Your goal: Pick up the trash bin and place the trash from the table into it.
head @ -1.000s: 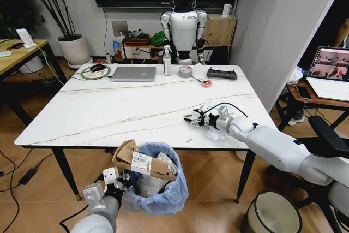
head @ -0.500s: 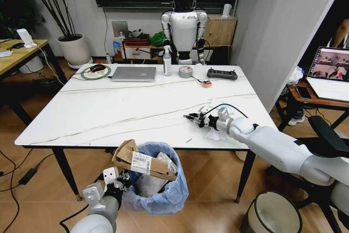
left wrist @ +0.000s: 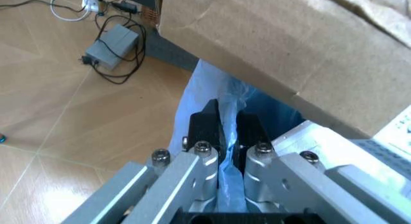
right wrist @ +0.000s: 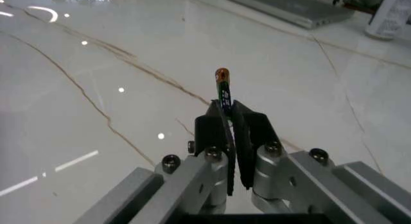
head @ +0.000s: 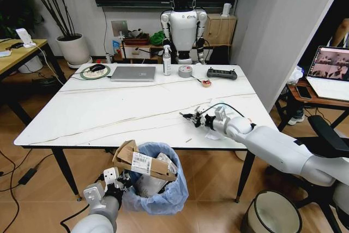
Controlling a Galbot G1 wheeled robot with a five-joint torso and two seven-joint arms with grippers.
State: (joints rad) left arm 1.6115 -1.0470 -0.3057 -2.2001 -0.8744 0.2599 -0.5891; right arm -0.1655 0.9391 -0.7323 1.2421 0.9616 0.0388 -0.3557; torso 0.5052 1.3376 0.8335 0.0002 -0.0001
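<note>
Your left end effector [left wrist: 226, 125] is pinched tight on the light-blue plastic liner at the rim of the trash bin [head: 158, 189], holding the bin just below the near edge of the desk [head: 109, 113]. Inside the bin you can see a torn brown cardboard box [head: 143, 163] with a white label, sticking up over the rim on the side nearest that end effector.

Your right end effector [right wrist: 228, 113] is over the desk's near right part, closed on a small slim battery [right wrist: 222, 89] with a copper-coloured tip, which pokes out past the fingertips. Just beside it, toward the desk's right edge, white crumpled paper [head: 214, 133] lies on the marble-look top.

At the far side of the desk, well apart from both end effectors, sit a grey laptop [head: 133, 73], a spray bottle [head: 167, 61] and a tape roll [head: 185, 71].
</note>
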